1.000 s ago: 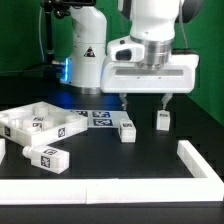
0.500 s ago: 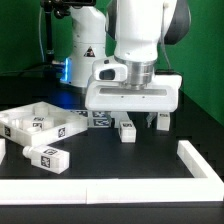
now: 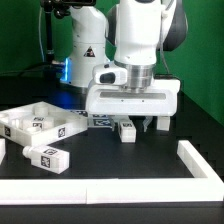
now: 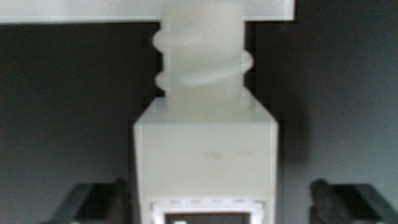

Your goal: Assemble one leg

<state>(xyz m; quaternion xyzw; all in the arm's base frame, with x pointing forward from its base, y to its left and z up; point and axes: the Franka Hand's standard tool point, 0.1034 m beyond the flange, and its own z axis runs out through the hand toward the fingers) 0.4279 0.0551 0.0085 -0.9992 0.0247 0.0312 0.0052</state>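
A leg (image 3: 127, 130), a stubby white peg with tag stickers, lies on the black table in the middle of the exterior view. My gripper (image 3: 133, 123) is low over it, open, with a finger on each side. In the wrist view the leg (image 4: 210, 150) lies between the dark fingertips (image 4: 93, 202), with a gap on both sides and its threaded end pointing away. My gripper (image 4: 217, 206) is not touching it. A second leg (image 3: 162, 122) lies just to the exterior view's right, partly hidden by the hand. A third leg (image 3: 47, 158) lies at the front left.
The wide white tray-like panel (image 3: 30, 124) lies at the exterior view's left. The marker board (image 3: 98, 118) lies behind the gripper. A white L-shaped rail (image 3: 196, 162) runs along the front right of the table.
My gripper has come down and moved to the exterior view's left, from above the two legs to low around the middle leg. The legs have not moved.
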